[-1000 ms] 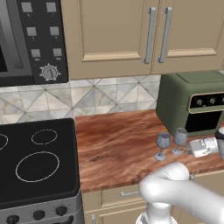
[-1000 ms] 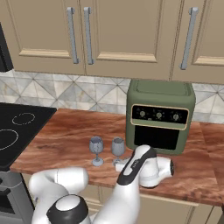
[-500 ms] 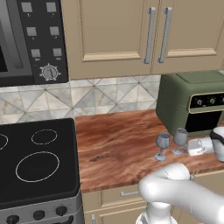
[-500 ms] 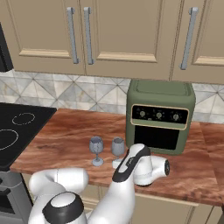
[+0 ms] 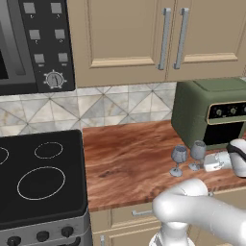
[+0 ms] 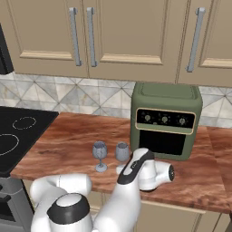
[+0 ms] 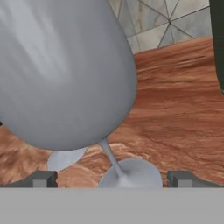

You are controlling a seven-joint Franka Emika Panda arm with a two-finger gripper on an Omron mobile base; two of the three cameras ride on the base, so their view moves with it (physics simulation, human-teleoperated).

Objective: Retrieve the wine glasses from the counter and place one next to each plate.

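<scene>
- Both wine glasses stand upright on the counter (image 5: 125,158), just in front of the green toaster oven (image 5: 211,113). They are side by side, close together but apart.
- The nearer wine glass (image 5: 197,153) is the one beside the hand. The other wine glass (image 5: 178,158) stands next to it, on the stove side.
- The gripper (image 7: 111,177) is low over the counter and very close to the nearer glass. In the hand view its bowl (image 7: 65,74) is large in front of the camera, and its stem and round foot (image 7: 131,173) lie between the two finger tips (image 7: 41,178).
- The claw is wide open. The tips stand on both sides of the foot with free space, so I judge that nothing is gripped yet.
- From the right base view the same glass (image 6: 122,152) is just beside the white hand; I cannot tell whether they touch.
- Progress, as I judge it: the task is at its beginning. No glass is lifted and no glass is delivered.
- What is left: to close on this glass, carry it to a plate, then do the same with the second glass.
- The black stove top (image 5: 33,178) is well apart from the glasses.
</scene>
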